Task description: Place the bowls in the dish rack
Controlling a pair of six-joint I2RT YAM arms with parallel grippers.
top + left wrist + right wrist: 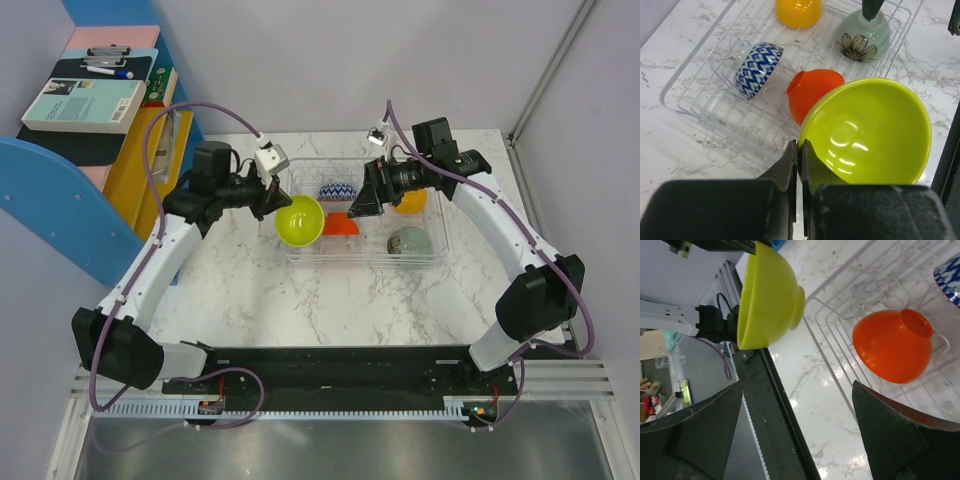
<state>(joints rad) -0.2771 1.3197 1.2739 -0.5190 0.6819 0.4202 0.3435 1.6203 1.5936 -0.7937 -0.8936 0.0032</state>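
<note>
My left gripper (800, 149) is shut on the rim of the lime green bowl (870, 132) and holds it tilted above the near left corner of the clear dish rack (432, 258). The lime bowl also shows in the top view (299, 221) and the right wrist view (770, 297). In the rack lie the blue-white zigzag bowl (758, 70), the red-orange bowl (812, 91), the yellow-orange bowl (798, 12) and the pale mint bowl with a flower (863, 36). My right gripper (800, 420) is open and empty, above the rack (840, 360) beside the red-orange bowl (892, 347).
The rack stands on a white marble table (330, 300). Books and a blue shelf (95, 100) stand at the far left. A black rail (340, 365) runs along the near edge between the arm bases.
</note>
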